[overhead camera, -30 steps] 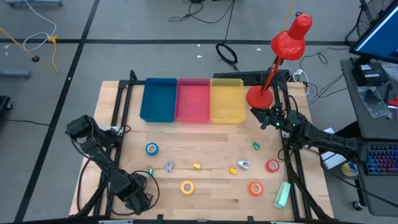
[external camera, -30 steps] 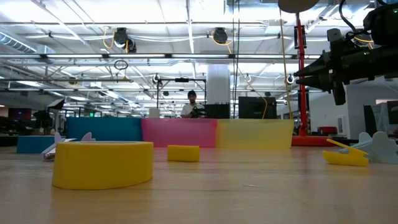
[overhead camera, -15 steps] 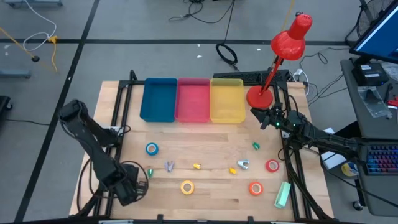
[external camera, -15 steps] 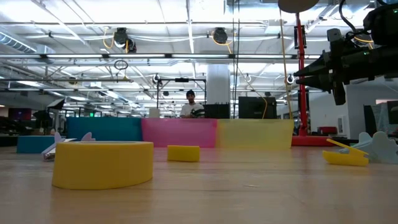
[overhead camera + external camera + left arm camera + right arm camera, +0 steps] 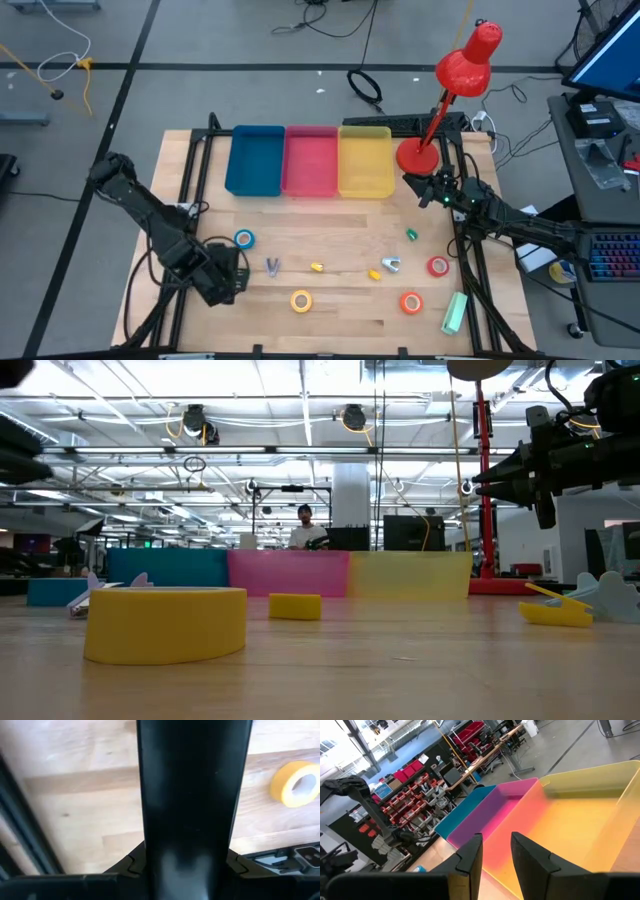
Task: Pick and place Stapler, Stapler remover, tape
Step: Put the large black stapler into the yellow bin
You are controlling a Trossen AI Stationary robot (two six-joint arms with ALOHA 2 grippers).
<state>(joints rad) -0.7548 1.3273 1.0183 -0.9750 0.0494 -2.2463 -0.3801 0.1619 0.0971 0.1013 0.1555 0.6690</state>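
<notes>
High view is showing the yellow tape roll (image 5: 301, 299) lying flat on the counter's (image 5: 330, 225) near edge, looking light and stiff, best pinched across its rim; left hand (image 5: 228, 281) hovering beside it, aperture unclear; right hand (image 5: 413, 187) waiting narrowly parted near the yellow bin (image 5: 365, 160).

Grey floor (image 5: 90, 30) around the wooden desk (image 5: 340, 225), dark tape lines and loose cables on it. Red desk lamp (image 5: 468, 58) at the desk's far right corner. Keyboard (image 5: 610, 258) and monitor (image 5: 612, 48) on a side bench. Open hall behind: ceiling strip lights (image 5: 300, 410), ducts, white column (image 5: 351, 495), person (image 5: 306, 528) seated far back. Shelving with red bins (image 5: 415, 787).
</notes>
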